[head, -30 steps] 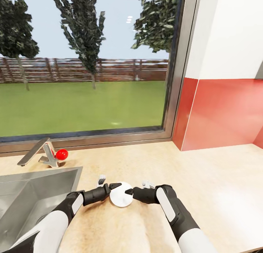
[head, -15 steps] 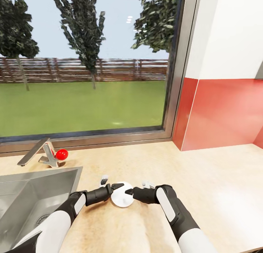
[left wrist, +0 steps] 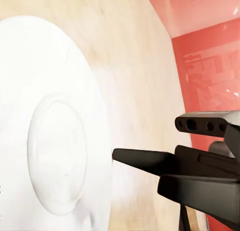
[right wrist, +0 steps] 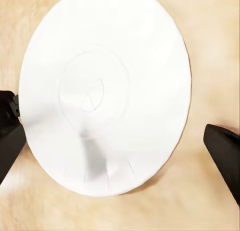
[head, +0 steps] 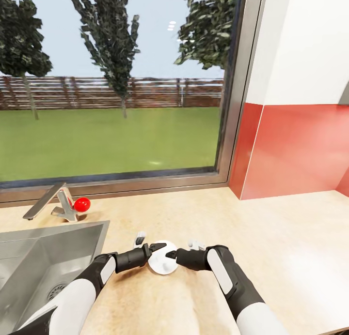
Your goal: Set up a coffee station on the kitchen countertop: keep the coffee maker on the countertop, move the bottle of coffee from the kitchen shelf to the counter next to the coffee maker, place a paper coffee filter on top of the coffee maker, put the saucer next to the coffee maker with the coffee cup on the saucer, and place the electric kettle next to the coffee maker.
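Both grippers, left (head: pixel 156 248) and right (head: pixel 170 253), hung open, jaws spread, over the saucer (head: pixel 163 264) on the countertop (head: pixel 271 238).

- Saucer (left wrist: pixel 55 141): white, flat on tan countertop (left wrist: pixel 135 66).
- Dark gripper finger (left wrist: pixel 150 161) tip just beside saucer rim.
- Red wall (left wrist: pixel 210 66) behind.

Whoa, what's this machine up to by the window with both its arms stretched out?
It is a two-armed robot working at a light tan wood-look countertop beside a steel sink. A small flat round white saucer lies flat on the counter, and both arms reach toward it from either side. The right gripper hangs over the saucer with its jaws spread wider than the disc, gripping nothing. The left gripper sits at the saucer's edge; whether its jaws are open is unclear.
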